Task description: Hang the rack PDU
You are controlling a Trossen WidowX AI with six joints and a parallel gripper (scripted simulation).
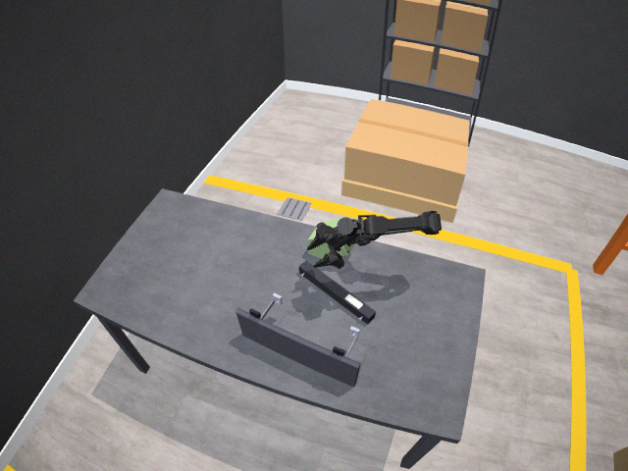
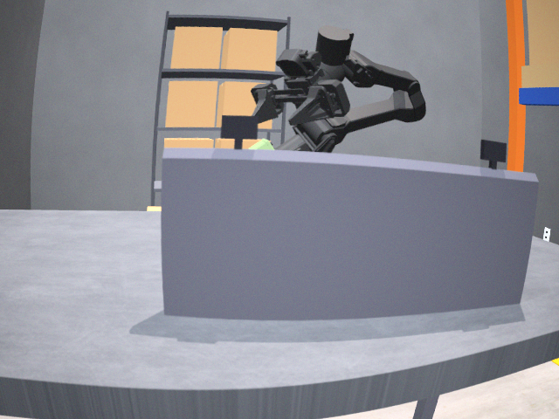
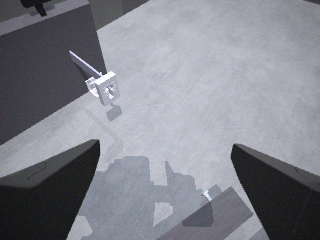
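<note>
The rack PDU is a long black bar with a white label, lying flat and slanted on the grey table. Its end shows at the bottom of the wrist view, with a small button on it. My gripper hangs high above the table, well clear of the PDU, open and empty; both fingers frame the wrist view. Two small keyhole plates stand out on thin arms from the upright grey panel. One plate shows in the wrist view. In the exterior view the panel hides the PDU and the plates.
A green pad lies under the arm's base. Two small black brackets sit on the panel's top edge. Cardboard boxes and a shelf rack stand on the floor behind the table.
</note>
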